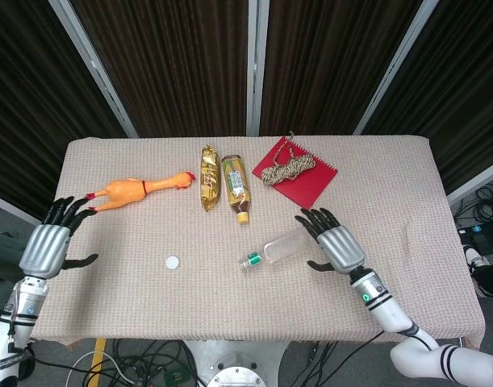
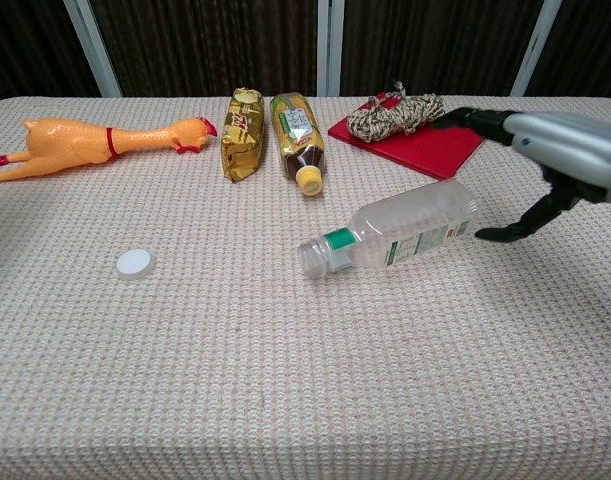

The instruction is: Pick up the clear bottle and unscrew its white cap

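Observation:
The clear bottle [image 1: 277,249] [image 2: 395,229] lies on its side on the table, capless, its open neck with a green ring pointing toward the front left. Its white cap [image 1: 173,261] [image 2: 134,262] lies flat on the cloth, well left of the bottle. My right hand [image 1: 335,241] [image 2: 555,160] hovers just right of the bottle's base, fingers spread, holding nothing. Over the table's left edge, my left hand [image 1: 48,246] is open too, fingers spread near the rubber chicken's tail; the chest view does not show it.
A rubber chicken [image 1: 133,192] [image 2: 105,137] lies at the back left. A gold snack pack [image 1: 208,176] [image 2: 242,132] and a brown tea bottle [image 1: 236,187] [image 2: 299,136] lie side by side at the back centre. A rope coil [image 1: 287,168] rests on a red notebook [image 1: 307,184] [image 2: 425,148].

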You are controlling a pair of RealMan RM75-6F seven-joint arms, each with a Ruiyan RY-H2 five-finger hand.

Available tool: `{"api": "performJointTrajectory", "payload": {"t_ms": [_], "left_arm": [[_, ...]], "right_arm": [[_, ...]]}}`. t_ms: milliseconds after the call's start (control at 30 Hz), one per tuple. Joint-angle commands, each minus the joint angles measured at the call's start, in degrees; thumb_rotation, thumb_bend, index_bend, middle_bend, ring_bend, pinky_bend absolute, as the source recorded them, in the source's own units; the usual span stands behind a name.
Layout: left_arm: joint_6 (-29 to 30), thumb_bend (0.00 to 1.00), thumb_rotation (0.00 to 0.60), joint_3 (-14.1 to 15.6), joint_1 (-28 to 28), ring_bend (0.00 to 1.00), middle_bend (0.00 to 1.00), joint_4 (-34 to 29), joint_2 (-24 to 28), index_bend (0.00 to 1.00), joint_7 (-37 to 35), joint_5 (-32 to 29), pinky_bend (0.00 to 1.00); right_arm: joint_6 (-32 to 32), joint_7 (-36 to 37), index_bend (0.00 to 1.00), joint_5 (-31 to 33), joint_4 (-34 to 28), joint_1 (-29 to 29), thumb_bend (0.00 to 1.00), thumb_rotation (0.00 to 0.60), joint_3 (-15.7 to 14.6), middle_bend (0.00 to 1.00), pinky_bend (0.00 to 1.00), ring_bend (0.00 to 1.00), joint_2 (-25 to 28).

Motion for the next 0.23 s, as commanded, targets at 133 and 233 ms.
{"api": "performJointTrajectory", "payload": {"t_ms": [133, 233], "left_arm": [[6.01, 0.07, 0.600, 1.30, 6.71, 0.00, 0.10, 1.22, 1.04, 0.22, -1.44, -2.83, 0.05], [9.89, 0.07, 0.600, 1.82, 9.73, 0.00, 0.10, 1.54, 0.42, 0.22, -1.54, -2.27, 0.05]], "right_arm": [[15.49, 1.76, 0.00, 0.08, -7.78, -12.12, 0.10, 0.600, -1.16, 0.12, 0.08, 0.00, 12.44], [20.15, 2.86, 0.01, -0.68, -9.35, -16.15, 0.11, 0.600, -2.24, 0.12, 0.08, 0.00, 15.72]]}}
